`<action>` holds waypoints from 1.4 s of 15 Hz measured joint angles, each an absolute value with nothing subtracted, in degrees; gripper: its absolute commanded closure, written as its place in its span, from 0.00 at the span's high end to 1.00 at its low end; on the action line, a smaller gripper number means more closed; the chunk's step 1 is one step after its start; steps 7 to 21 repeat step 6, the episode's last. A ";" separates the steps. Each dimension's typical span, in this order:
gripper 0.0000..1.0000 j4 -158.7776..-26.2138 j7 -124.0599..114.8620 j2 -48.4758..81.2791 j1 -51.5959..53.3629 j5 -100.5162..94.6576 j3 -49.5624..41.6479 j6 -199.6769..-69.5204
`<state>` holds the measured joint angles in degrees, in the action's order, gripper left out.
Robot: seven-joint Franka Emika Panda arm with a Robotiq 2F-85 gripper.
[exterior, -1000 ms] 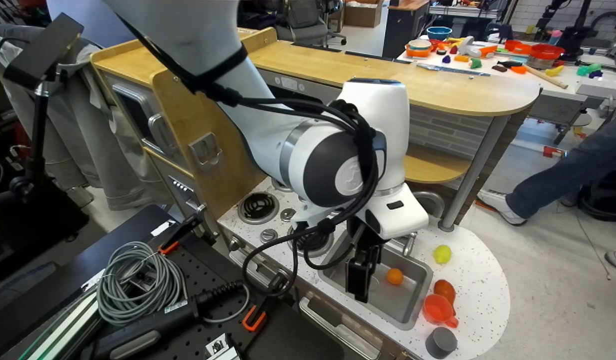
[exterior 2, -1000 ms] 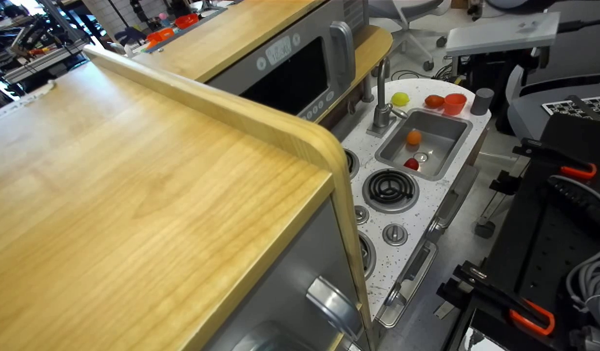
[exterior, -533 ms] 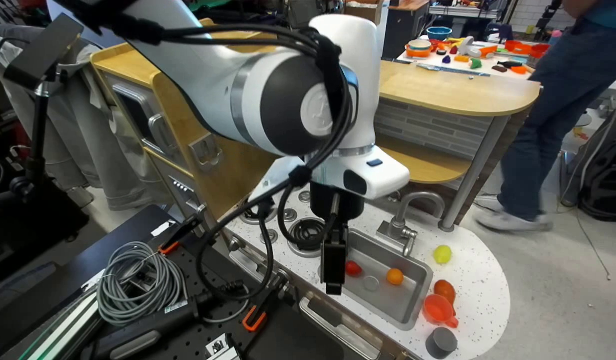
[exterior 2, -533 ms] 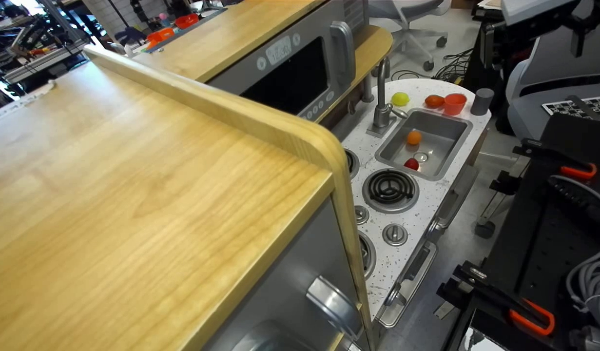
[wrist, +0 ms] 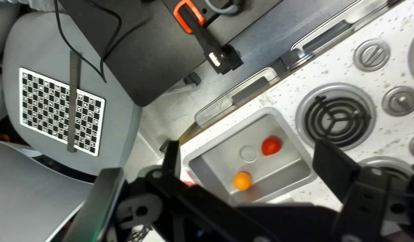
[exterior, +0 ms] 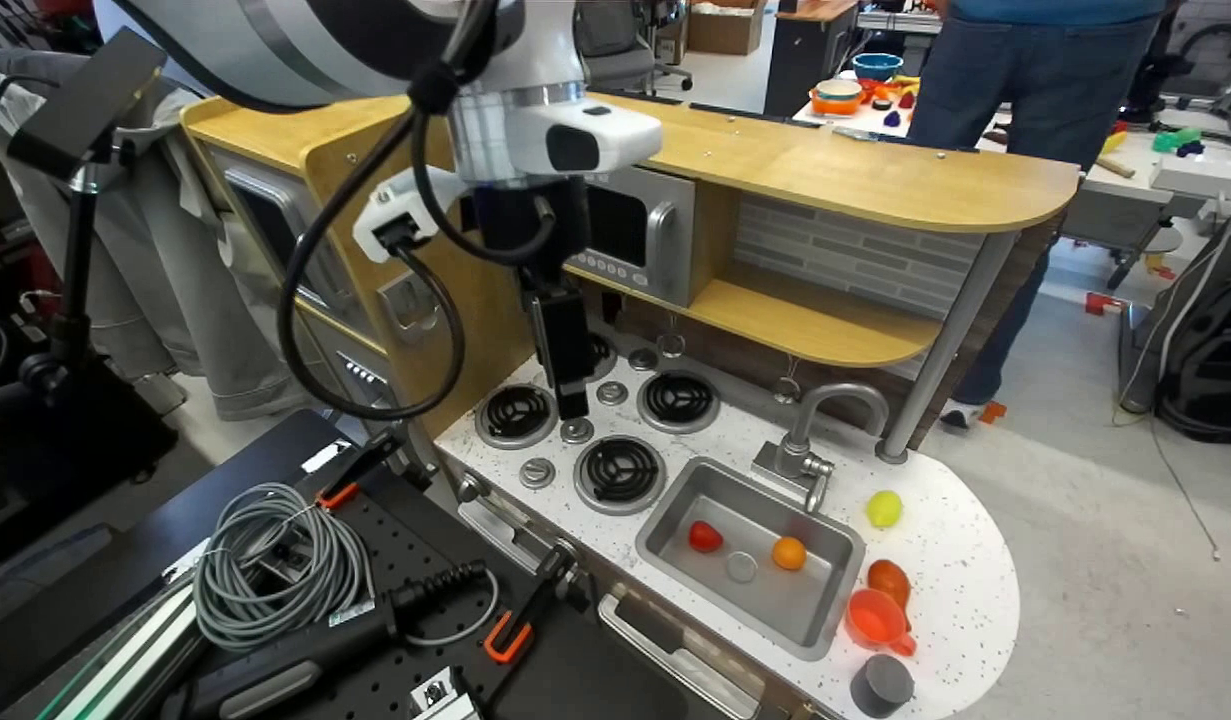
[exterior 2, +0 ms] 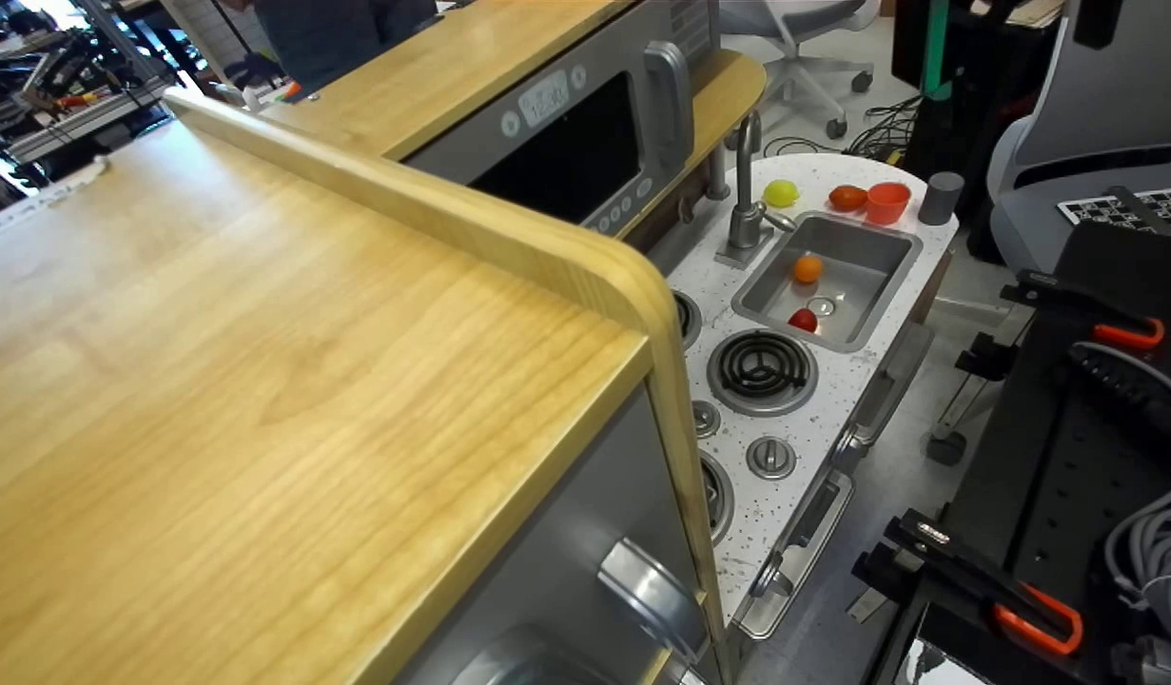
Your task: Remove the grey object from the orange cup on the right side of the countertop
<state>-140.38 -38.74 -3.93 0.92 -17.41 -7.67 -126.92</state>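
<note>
Speckled white, the desk [exterior: 960, 600] ends in a smooth curve. Raised above it, the black end effector [exterior: 572, 398] gapes wide, nothing between its jaws in the wrist view. From there, in an exterior view, the matte grey cylinder [exterior: 882, 686] lies between four and five o'clock, long axis upright, standing just beside, not inside, the tapered, bright orange-red plastic cup [exterior: 874, 620].

Looks like a dull grey cylinder [exterior: 882, 686] and stands upright on the white, speckled countertop [exterior: 965, 610], at its rounded end, outside and just beside the orange-red cup [exterior: 874, 622], also upright and open at the top.
</note>
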 measured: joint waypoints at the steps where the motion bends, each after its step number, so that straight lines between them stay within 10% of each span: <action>1: 1.00 -141.92 -36.00 -5.50 0.92 -15.24 -6.60 -126.94; 21: 1.00 -145.50 -32.02 -7.31 0.68 -12.93 -5.92 -127.24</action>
